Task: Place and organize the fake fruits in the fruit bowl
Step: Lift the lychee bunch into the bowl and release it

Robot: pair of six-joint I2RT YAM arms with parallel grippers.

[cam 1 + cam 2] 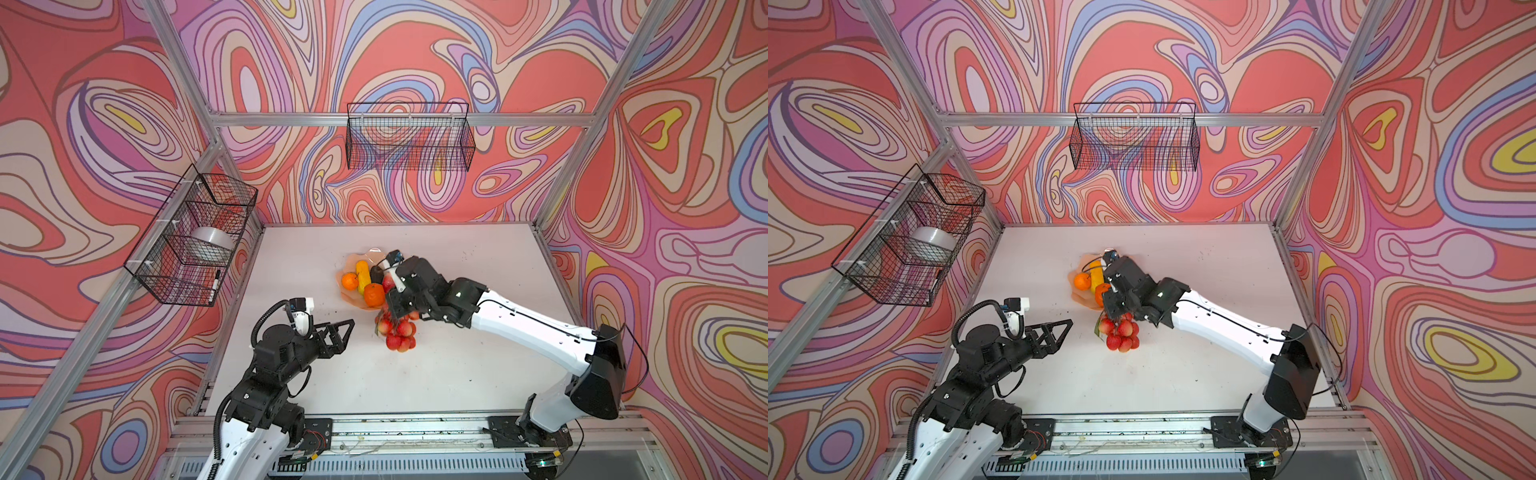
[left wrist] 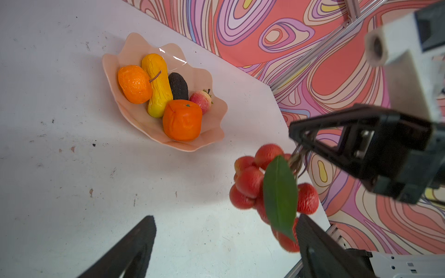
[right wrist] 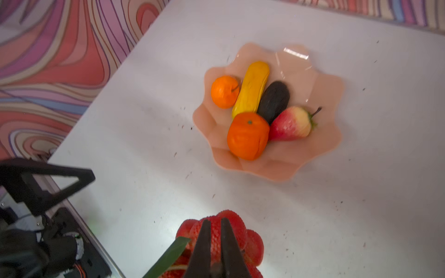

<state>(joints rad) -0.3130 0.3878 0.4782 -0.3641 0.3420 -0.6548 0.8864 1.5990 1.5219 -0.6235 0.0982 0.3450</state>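
Right wrist view, closest in: how about the right gripper (image 3: 214, 220)?

Fingers (image 3: 204, 240) pressed almost together over the red berry cluster (image 3: 231, 228), green leaf (image 3: 168, 255) poking out beside. Actual pinch cut off at the frame edge.

Shown anywhere else?

Left wrist view: right gripper (image 2: 297, 143) clamped on the thin stems, red berry cluster (image 2: 250, 180) dangling beneath. Cannot tell whether the lowest berries touch the table (image 2: 72, 168).

And the left gripper (image 2: 225, 216)?

Spread wide, holding nothing. Only two dark, blurred fingers (image 2: 137, 243) from its own camera. Seen whole in both top views: left gripper (image 1: 347, 326) just beside the red berry cluster (image 1: 397, 332), apart from it.

Farther out?

Fruit bowl (image 3: 322, 134) beyond the cluster; cluster outside it, on the near side. All five pieces inside plain from both wrist cameras: small orange (image 3: 224, 91), yellow fruit (image 3: 251, 86), black avocado (image 3: 274, 101), strawberry (image 3: 291, 124), large orange (image 3: 248, 138). From above, right arm across much of the fruit bowl (image 1: 1081, 297), strawberry mostly hidden.

Farthest back?

Top views only: side wire basket (image 1: 174, 286) with a pale round container (image 1: 212, 243) and a marker (image 1: 216, 282); back wire basket (image 1: 409, 145) on the far wall.
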